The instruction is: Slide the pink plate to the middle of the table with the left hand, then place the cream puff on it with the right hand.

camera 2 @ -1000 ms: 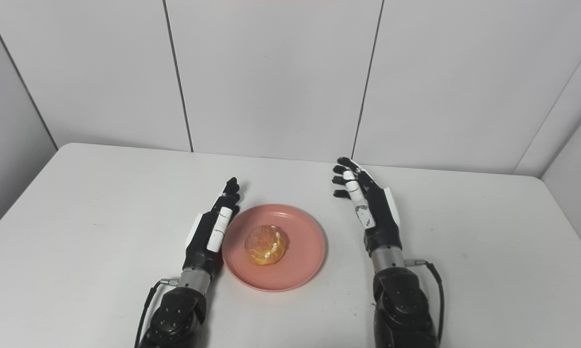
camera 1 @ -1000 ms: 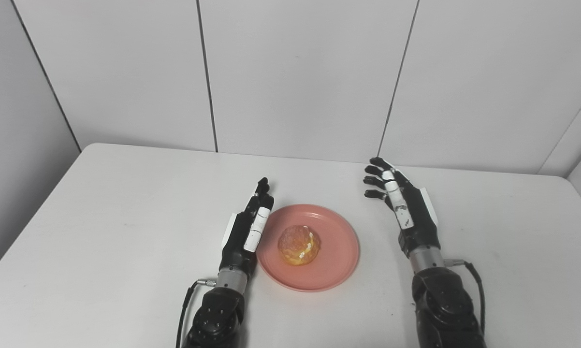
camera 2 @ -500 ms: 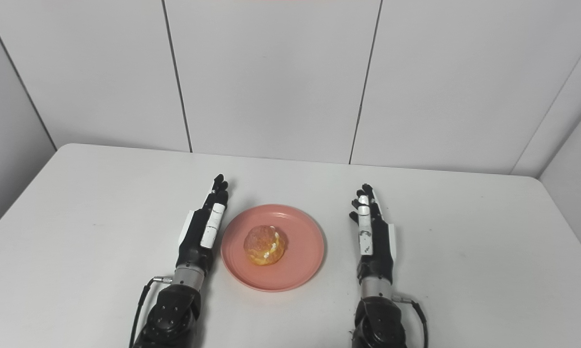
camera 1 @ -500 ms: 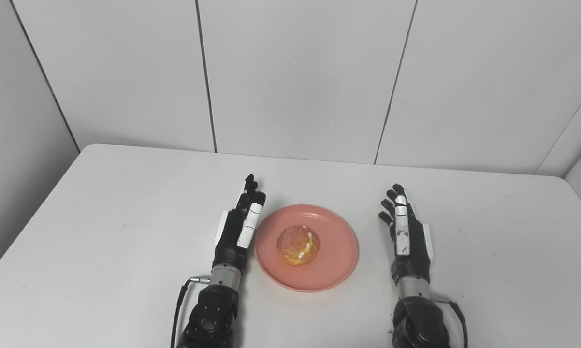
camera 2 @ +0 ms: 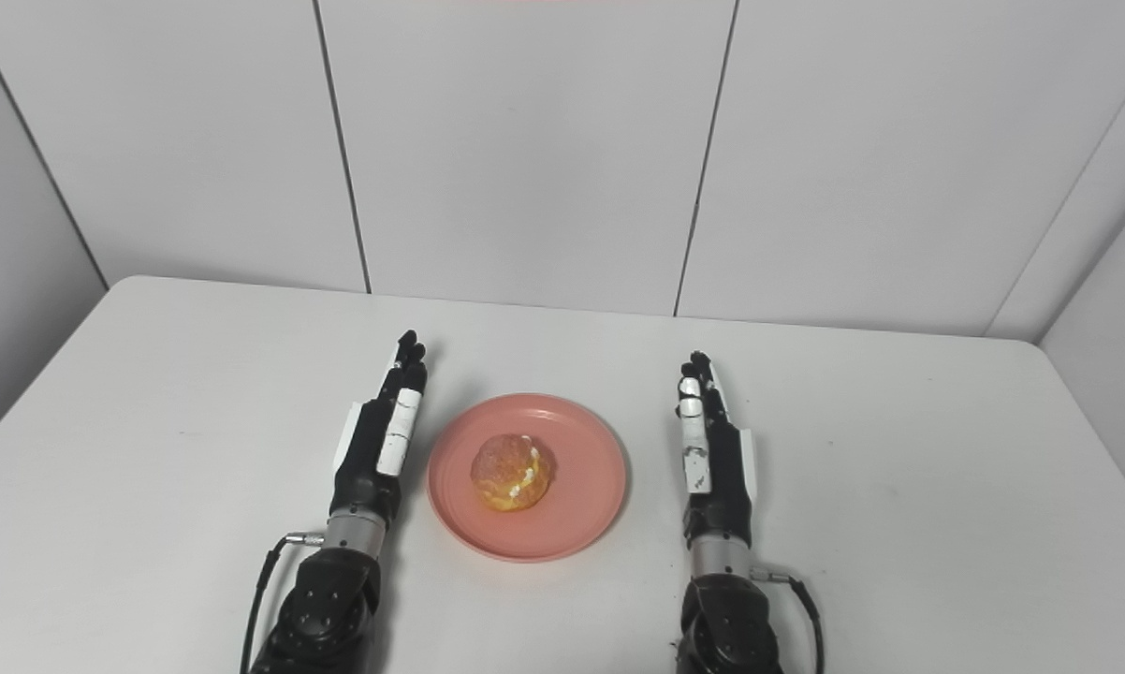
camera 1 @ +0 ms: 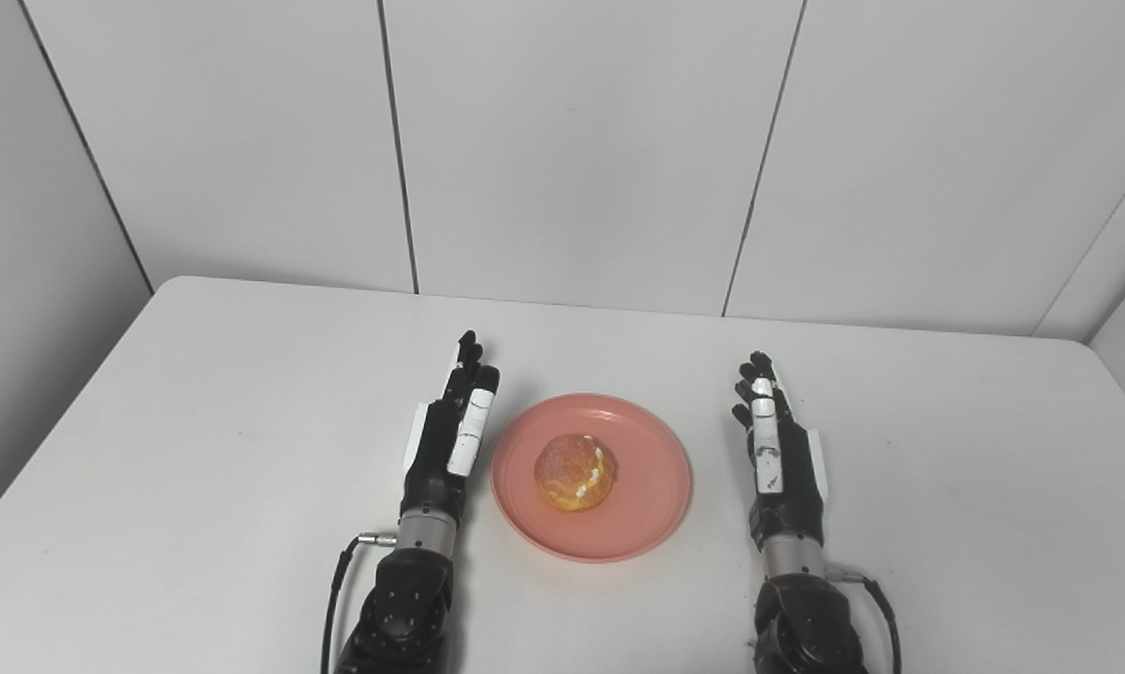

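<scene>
Cream puff (camera 1: pixel 576 471) sits centred on pink plate (camera 1: pixel 651 505), mid-worktop (camera 1: pixel 197 421). Left hand (camera 1: pixel 450 438) at plate's 9 o'clock, just beside the rim; right hand (camera 1: pixel 776 451) at 3 o'clock, farther off. Both hands' fingers extended, empty. Task looks complete.

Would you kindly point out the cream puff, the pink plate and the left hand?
cream puff (camera 1: pixel 576 471), left eye view, its top.
pink plate (camera 1: pixel 654 487), left eye view, bare right side.
left hand (camera 2: pixel 380 447), right eye view, its back.
</scene>
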{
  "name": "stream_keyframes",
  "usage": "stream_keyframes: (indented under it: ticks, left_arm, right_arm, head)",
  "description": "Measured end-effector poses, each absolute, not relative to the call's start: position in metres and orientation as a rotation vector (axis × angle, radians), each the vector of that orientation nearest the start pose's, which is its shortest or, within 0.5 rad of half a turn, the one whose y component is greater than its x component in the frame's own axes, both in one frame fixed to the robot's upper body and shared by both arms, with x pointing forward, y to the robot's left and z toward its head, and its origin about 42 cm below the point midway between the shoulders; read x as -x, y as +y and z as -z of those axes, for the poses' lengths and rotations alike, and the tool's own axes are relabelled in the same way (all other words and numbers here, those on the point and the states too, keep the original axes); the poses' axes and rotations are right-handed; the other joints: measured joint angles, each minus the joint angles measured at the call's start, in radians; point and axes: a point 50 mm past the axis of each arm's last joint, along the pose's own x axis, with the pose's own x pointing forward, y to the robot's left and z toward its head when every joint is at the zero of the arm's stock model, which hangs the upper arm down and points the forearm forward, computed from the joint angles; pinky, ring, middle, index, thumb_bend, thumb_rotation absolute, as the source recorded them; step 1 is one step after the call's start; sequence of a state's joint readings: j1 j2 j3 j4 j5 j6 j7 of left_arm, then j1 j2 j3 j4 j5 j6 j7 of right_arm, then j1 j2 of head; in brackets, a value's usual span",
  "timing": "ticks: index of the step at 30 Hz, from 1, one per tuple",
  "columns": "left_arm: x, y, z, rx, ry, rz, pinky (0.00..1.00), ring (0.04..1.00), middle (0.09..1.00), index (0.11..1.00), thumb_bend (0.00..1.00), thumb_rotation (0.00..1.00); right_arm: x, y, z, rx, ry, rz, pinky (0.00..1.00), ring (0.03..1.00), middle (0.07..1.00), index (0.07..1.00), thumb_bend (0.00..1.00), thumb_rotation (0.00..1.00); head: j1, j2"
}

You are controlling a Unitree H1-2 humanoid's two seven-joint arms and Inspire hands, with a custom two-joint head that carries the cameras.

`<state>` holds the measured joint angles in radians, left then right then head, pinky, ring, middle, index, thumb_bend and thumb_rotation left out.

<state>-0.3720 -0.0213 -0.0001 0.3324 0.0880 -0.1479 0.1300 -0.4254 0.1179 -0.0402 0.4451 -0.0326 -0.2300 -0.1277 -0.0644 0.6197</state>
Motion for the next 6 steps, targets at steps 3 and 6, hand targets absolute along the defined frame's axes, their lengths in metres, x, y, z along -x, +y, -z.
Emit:
stream_keyframes:
  ticks: [3, 6]
  left_arm:
    - [-0.3978, 0.1736, -0.1366, -0.083, -0.186, -0.035, 1.00, 1.000, 1.000, 1.000, 0.82, 1.00]
    - [-0.3977, 0.1740, -0.1367, -0.090, -0.188, -0.058, 1.00, 1.000, 1.000, 1.000, 0.83, 1.00]
  right_arm:
    - [-0.4072, -0.1367, -0.1318, -0.088, -0.186, 0.010, 0.93, 0.941, 0.937, 0.926, 0.81, 1.00]
    - [-0.4054, -0.1372, -0.1318, -0.102, -0.187, 0.006, 0.94, 0.942, 0.942, 0.931, 0.84, 1.00]
  head:
    - [0.002, 0.000]
    - [0.000, 0.002]
